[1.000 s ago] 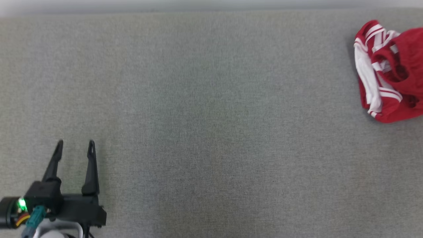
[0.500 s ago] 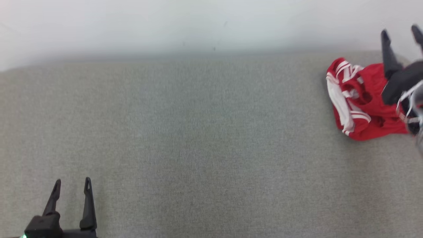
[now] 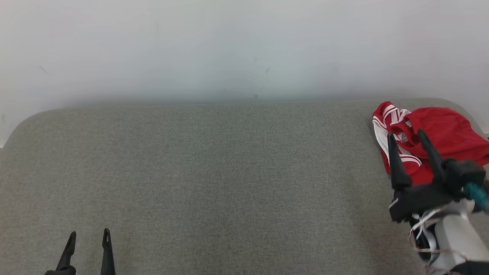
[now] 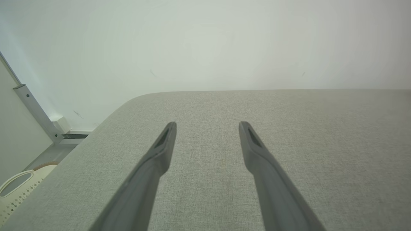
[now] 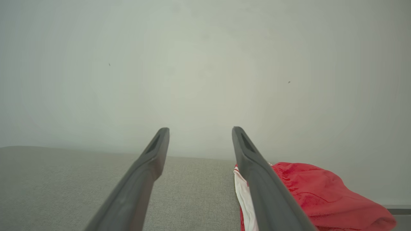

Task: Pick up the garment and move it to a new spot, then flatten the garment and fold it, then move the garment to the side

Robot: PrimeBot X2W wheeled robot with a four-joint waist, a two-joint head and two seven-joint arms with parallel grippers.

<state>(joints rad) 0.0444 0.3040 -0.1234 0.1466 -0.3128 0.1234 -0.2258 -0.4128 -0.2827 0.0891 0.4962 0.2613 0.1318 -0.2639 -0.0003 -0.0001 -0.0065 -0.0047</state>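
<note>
— How much of the garment (image 3: 443, 126) did the head view give?
— Its near part lay behind the right gripper (image 3: 405, 133), and its right side ran off the frame.
— And the left gripper (image 3: 89, 232)?
— Cut off below the fingers by the bottom edge. In the left wrist view a pale perforated container (image 4: 14, 189) was cropped at the corner.

The right hand (image 3: 405, 134) and left hand (image 3: 89, 232) each carry two long, dark, tapering fingers (image 4: 260, 160) with a narrow slot near the tip. Behind the right hand's blocky black base sits a pale grey forearm (image 3: 454, 236), with a teal cable (image 3: 477, 193) and thin white wires (image 3: 423, 225).
</note>
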